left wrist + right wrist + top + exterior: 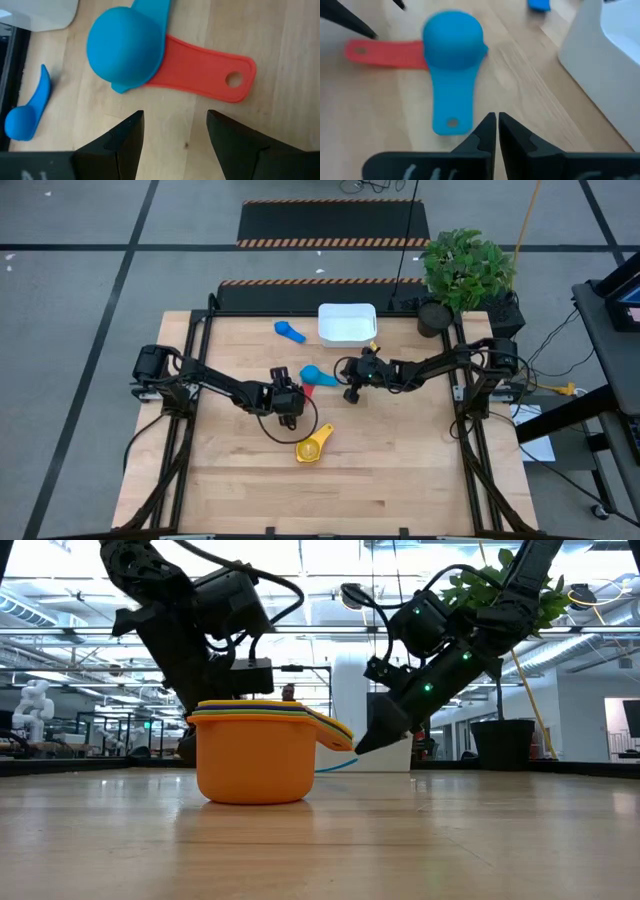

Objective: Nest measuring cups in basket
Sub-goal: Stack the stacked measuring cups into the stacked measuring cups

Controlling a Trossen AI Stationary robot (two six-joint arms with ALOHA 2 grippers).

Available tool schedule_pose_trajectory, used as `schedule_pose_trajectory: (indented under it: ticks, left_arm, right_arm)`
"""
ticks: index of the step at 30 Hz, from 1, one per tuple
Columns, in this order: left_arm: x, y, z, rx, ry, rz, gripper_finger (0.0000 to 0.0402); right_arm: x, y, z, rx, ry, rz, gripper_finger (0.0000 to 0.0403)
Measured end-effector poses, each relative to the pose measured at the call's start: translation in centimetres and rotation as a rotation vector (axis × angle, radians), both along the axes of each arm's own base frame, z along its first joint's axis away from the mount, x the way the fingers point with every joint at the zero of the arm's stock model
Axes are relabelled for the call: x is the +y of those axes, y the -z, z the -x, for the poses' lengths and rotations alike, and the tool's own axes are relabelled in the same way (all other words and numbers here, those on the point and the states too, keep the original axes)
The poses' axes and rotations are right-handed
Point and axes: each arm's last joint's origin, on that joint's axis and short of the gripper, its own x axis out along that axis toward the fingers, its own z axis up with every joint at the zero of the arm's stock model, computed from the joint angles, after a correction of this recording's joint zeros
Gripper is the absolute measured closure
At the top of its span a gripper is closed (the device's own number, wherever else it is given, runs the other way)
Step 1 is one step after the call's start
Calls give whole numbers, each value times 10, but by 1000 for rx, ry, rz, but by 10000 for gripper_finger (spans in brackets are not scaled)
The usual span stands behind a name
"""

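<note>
A light blue cup [125, 47] lies upside down over a red cup, whose flat handle [205, 75] sticks out from under it on the table. My left gripper [175, 117] is open just short of this pair, touching nothing. My right gripper [497, 127] is shut, its tips low over the table beside the free end of the light blue handle [451, 107]. A dark blue cup [290, 332] lies left of the white basket [346, 323]. A nested stack of cups, orange outermost with yellow and green rims [255, 755], stands upright near the table's middle [312, 447].
A black plant pot with a green plant [460, 275] stands at the table's far right corner, beside the basket. Bare wooden table lies toward the near edge and to both sides of the stack. The basket's wall [600, 60] stands close to my right gripper.
</note>
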Motion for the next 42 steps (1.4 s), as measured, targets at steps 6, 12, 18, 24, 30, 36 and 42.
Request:
schedule_pose_trajectory:
  ticks: [6, 12, 18, 24, 30, 36, 42]
  left_arm:
    - [5, 11, 8, -32, 4, 30, 183]
    - [5, 14, 8, -81, 7, 29, 184]
    - [5, 13, 6, -93, 30, 23, 184]
    - [5, 13, 6, -93, 32, 26, 183]
    - [5, 13, 6, -94, 32, 29, 183]
    - [5, 13, 6, -96, 33, 29, 183]
    - [5, 13, 5, -104, 33, 30, 183]
  right_arm:
    - [1, 3, 2, 28, 15, -19, 390]
    - [9, 2, -3, -15, -47, -55, 390]
    - [17, 2, -5, -33, -68, -62, 390]
    - [21, -2, -9, -50, -100, -46, 390]
    - [17, -3, -4, 29, 0, 51, 390]
    - [15, 3, -3, 64, 14, 33, 390]
    - [15, 7, -4, 64, 17, 24, 390]
